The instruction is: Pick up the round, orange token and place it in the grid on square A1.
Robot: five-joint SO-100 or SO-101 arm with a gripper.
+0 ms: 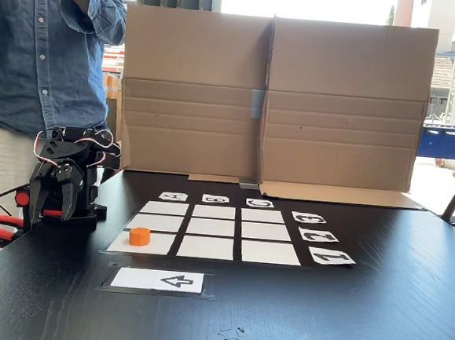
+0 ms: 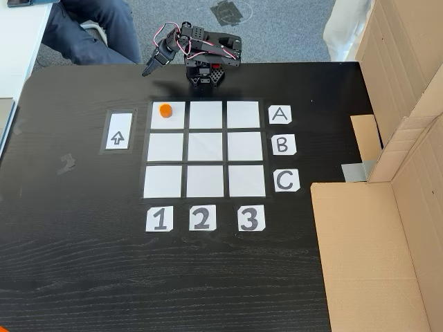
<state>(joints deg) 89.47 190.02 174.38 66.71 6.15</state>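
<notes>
While the arm sits folded up at the far edge of the black table, the round, orange token already lies on square A1, in the part of that white box nearest the arm. Seen from above, that box is the corner of the grid at about 10 o'clock, where row A meets column 1. In the low side view the token sits on the near left box.

The gripper hangs at about 11 o'clock from the token in the view from above, well apart from it and off the grid. It holds nothing. Its fingers are part open, with a gap between them.

I think the token is light and hard, like a little plastic bottle cap. It will not squash. Its sides may be a bit slippery, so it could pop out of a weak pinch. The best place to hold it is across its round sides, low down, with one finger on each side.

The job looks done, since the token rests inside the right box.

A white card with a black arrow lies just beside the grid at 9 o'clock, and cardboard walls stand at 3 o'clock
</notes>
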